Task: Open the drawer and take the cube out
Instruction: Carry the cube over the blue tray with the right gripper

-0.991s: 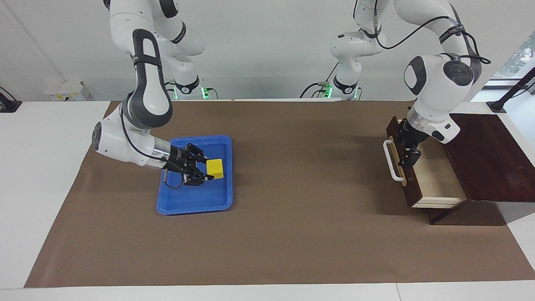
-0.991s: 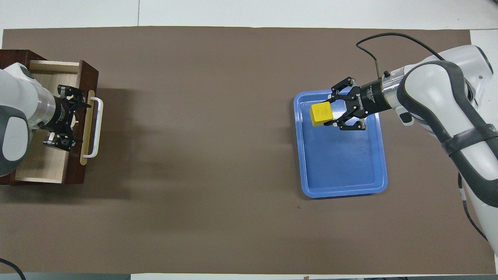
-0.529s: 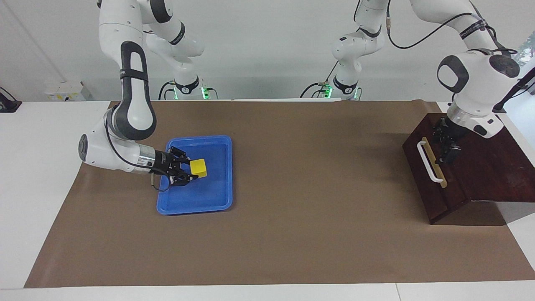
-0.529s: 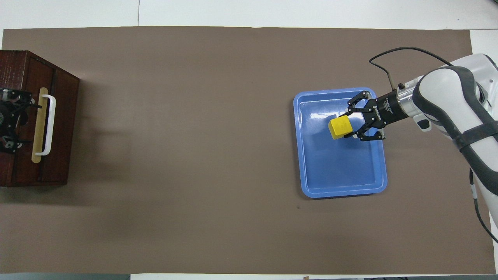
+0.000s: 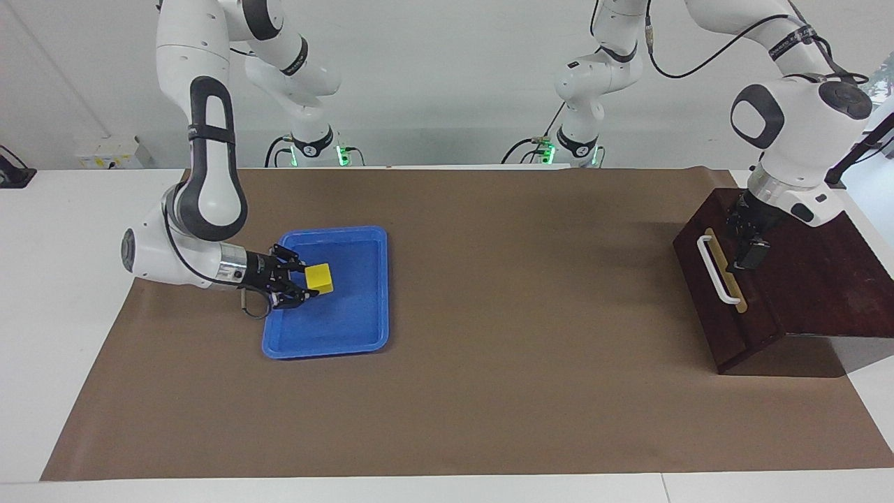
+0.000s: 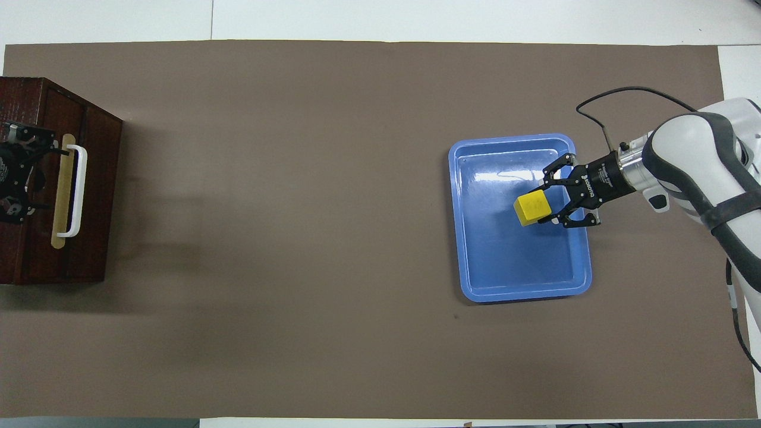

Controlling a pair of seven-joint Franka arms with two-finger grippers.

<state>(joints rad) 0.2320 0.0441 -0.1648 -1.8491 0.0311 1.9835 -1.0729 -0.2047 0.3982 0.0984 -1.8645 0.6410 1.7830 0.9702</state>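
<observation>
Right gripper [image 5: 310, 281] pinches the small bright-yellow solid cube [image 5: 320, 278] between its fingertips, low over the flat blue plastic tray [image 5: 363, 328] at the right arm's end of the table; whether the cube touches the tray floor cannot be told. Its faces sit slightly askew to the tray's edges. Left gripper [image 5: 746, 257], fingers spread, hovers over the dark brown wooden drawer [image 5: 719, 314], which is closed, its white bar handle [image 5: 716, 269] running along the front, facing the tray
</observation>
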